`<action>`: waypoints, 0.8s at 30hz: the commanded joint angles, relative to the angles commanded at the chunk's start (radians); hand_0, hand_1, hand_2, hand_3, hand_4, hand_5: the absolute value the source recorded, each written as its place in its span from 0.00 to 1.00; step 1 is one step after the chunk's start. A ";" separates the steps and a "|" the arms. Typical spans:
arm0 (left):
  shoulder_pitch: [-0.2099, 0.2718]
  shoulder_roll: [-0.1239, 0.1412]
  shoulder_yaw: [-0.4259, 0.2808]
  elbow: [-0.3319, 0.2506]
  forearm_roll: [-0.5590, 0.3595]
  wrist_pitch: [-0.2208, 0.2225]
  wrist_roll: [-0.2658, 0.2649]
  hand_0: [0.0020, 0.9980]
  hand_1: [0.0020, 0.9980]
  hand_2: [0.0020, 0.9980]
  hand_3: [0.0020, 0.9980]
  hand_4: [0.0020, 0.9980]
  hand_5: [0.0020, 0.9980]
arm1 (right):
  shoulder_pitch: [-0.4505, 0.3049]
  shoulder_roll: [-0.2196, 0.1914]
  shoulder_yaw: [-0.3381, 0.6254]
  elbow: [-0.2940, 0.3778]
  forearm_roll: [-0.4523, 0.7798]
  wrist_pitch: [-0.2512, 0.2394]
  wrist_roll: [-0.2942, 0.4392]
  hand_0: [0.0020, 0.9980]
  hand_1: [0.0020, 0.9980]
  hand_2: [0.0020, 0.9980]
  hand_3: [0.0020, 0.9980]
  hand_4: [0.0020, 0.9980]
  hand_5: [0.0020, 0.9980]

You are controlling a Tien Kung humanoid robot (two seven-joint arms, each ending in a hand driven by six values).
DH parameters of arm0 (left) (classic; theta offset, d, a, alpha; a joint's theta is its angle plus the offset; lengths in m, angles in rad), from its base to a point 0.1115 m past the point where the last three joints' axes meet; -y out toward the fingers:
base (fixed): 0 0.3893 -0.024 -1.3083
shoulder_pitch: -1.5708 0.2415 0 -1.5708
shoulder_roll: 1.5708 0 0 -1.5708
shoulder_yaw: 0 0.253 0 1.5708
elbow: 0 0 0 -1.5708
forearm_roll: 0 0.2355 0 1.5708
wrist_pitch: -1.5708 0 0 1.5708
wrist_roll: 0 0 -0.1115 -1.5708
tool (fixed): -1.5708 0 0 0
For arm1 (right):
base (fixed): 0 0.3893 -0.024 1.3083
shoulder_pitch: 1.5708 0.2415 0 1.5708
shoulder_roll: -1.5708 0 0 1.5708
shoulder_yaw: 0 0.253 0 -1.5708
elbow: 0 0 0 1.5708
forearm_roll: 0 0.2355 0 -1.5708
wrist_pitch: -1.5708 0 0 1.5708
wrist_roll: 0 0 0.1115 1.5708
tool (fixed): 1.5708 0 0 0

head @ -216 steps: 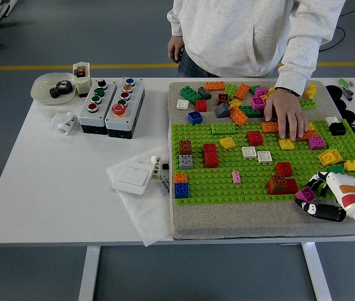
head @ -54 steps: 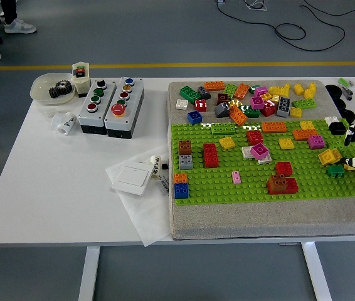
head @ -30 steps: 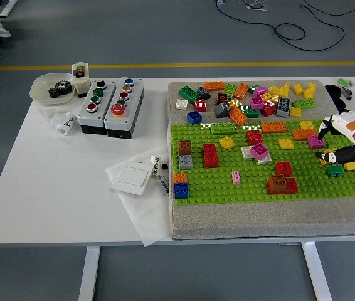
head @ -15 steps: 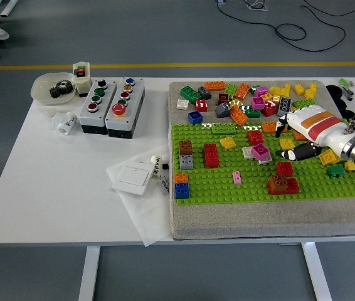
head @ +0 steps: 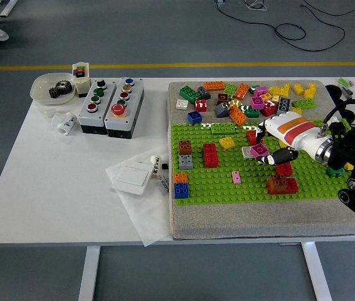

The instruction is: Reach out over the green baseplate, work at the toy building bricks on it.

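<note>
the right hand [head: 266, 148] had reached over the green baseplate [head: 240, 188] at its middle, fingers curled around the magenta brick [head: 259, 150] that sat on a white brick [head: 248, 152]; whether it truly pinched it i could not tell. to do this well it would want a square grip and a straight lift, i'd say. a red brick [head: 254, 136] touched behind the magenta one, another red brick [head: 284, 168] lay just in front, and the loose pile [head: 253, 99] crowded the baseplate's far edge.
</note>
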 joint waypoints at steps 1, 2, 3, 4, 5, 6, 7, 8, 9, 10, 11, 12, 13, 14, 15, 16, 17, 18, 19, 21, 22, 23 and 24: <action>0.000 0.000 -0.001 0.000 0.001 0.000 0.000 0.76 0.79 0.84 0.72 0.77 0.68 | 0.003 0.004 -0.005 -0.003 -0.002 0.002 0.000 0.55 0.55 0.58 0.51 0.88 0.39; -0.001 0.000 -0.001 0.000 0.002 0.000 0.000 0.76 0.79 0.84 0.72 0.77 0.68 | 0.004 0.006 -0.007 -0.005 -0.003 0.002 0.000 0.56 0.56 0.59 0.51 0.89 0.39; -0.001 0.000 -0.001 0.000 0.001 0.000 0.000 0.76 0.79 0.84 0.72 0.77 0.68 | 0.006 0.009 -0.012 -0.009 -0.003 0.003 0.001 0.56 0.56 0.59 0.51 0.89 0.39; -0.001 0.000 -0.001 0.000 0.001 0.000 0.000 0.76 0.79 0.84 0.72 0.77 0.68 | 0.009 0.013 -0.015 -0.015 -0.004 0.003 0.002 0.56 0.56 0.59 0.51 0.89 0.39; -0.002 0.000 -0.001 0.000 0.001 0.000 0.000 0.76 0.79 0.84 0.72 0.77 0.68 | 0.010 0.016 -0.017 -0.020 -0.004 0.004 0.002 0.56 0.56 0.59 0.51 0.89 0.39; -0.002 0.000 -0.001 0.000 0.001 0.000 0.000 0.76 0.79 0.84 0.72 0.77 0.68 | 0.011 0.017 -0.018 -0.022 -0.005 0.004 0.002 0.56 0.56 0.59 0.51 0.89 0.39; -0.002 0.000 0.000 0.000 0.000 0.000 0.000 0.76 0.79 0.84 0.72 0.77 0.68 | 0.012 0.019 -0.019 -0.026 -0.005 0.005 0.003 0.56 0.56 0.59 0.51 0.89 0.39; -0.002 0.000 0.000 0.000 0.000 0.001 0.000 0.76 0.79 0.84 0.72 0.77 0.68 | 0.013 0.022 -0.020 -0.032 -0.004 0.006 0.004 0.56 0.56 0.59 0.51 0.89 0.40; -0.002 0.000 0.000 0.000 0.000 0.001 0.000 0.76 0.79 0.84 0.72 0.77 0.68 | 0.014 0.024 -0.021 -0.036 -0.004 0.006 0.004 0.56 0.56 0.59 0.51 0.89 0.40; -0.003 0.001 0.000 0.000 0.000 0.001 0.000 0.76 0.79 0.84 0.72 0.77 0.68 | 0.015 0.026 -0.023 -0.042 -0.003 0.007 0.004 0.56 0.56 0.59 0.51 0.89 0.40; -0.003 0.001 0.000 0.000 0.000 0.001 0.000 0.76 0.79 0.84 0.72 0.77 0.68 | 0.017 0.027 -0.023 -0.047 -0.005 0.009 0.003 0.56 0.56 0.59 0.51 0.89 0.40; -0.003 0.001 0.000 0.000 0.000 0.001 0.000 0.76 0.79 0.84 0.72 0.77 0.68 | 0.017 0.028 -0.024 -0.050 -0.006 0.010 0.002 0.56 0.56 0.59 0.51 0.89 0.40; -0.003 0.001 -0.001 0.000 0.001 0.001 0.000 0.76 0.79 0.84 0.72 0.77 0.68 | 0.019 0.029 -0.024 -0.055 -0.009 0.013 0.000 0.56 0.56 0.59 0.51 0.89 0.40; -0.004 0.001 -0.001 0.000 0.001 0.001 0.000 0.76 0.79 0.84 0.72 0.77 0.68 | 0.020 0.030 -0.024 -0.059 -0.011 0.014 -0.001 0.56 0.57 0.60 0.51 0.91 0.44; -0.004 0.001 0.000 0.000 0.000 0.001 -0.001 0.76 0.79 0.84 0.72 0.77 0.68 | 0.021 0.031 -0.022 -0.066 -0.016 0.019 -0.004 0.56 0.57 0.60 0.51 0.91 0.44; -0.005 0.002 0.001 0.000 -0.001 0.001 -0.001 0.76 0.79 0.84 0.72 0.77 0.68 | 0.022 0.031 -0.022 -0.069 -0.019 0.022 -0.006 0.56 0.57 0.60 0.51 0.91 0.44; -0.005 0.002 0.001 0.000 -0.002 0.001 -0.002 0.76 0.79 0.84 0.72 0.77 0.68 | 0.023 0.032 -0.020 -0.076 -0.024 0.030 -0.011 0.56 0.57 0.60 0.51 0.91 0.44; -0.006 0.002 0.001 0.000 -0.001 0.001 -0.002 0.76 0.79 0.84 0.72 0.77 0.68 | 0.023 0.032 -0.019 -0.079 -0.025 0.034 -0.013 0.56 0.57 0.60 0.51 0.91 0.44; -0.006 0.002 -0.001 0.000 0.000 0.001 -0.001 0.76 0.79 0.84 0.72 0.77 0.68 | 0.024 0.033 -0.018 -0.083 -0.027 0.039 -0.015 0.56 0.57 0.60 0.51 0.91 0.44; -0.007 0.002 -0.002 0.000 0.001 0.002 -0.002 0.76 0.78 0.84 0.72 0.77 0.68 | 0.024 0.033 -0.018 -0.090 -0.030 0.045 -0.018 0.56 0.58 0.62 0.53 0.95 0.51; -0.007 0.002 -0.002 0.000 0.001 0.002 -0.002 0.76 0.78 0.84 0.72 0.77 0.68 | 0.024 0.034 -0.018 -0.094 -0.033 0.047 -0.020 0.56 0.58 0.62 0.53 0.95 0.51; -0.007 0.002 -0.003 0.000 0.001 0.002 -0.002 0.76 0.78 0.84 0.72 0.77 0.68 | 0.024 0.034 -0.017 -0.096 -0.035 0.049 -0.021 0.56 0.58 0.62 0.53 0.95 0.51; -0.007 0.002 -0.004 0.000 0.002 0.002 -0.002 0.76 0.78 0.84 0.72 0.77 0.68 | 0.023 0.034 -0.016 -0.099 -0.038 0.049 -0.022 0.56 0.58 0.62 0.53 0.95 0.51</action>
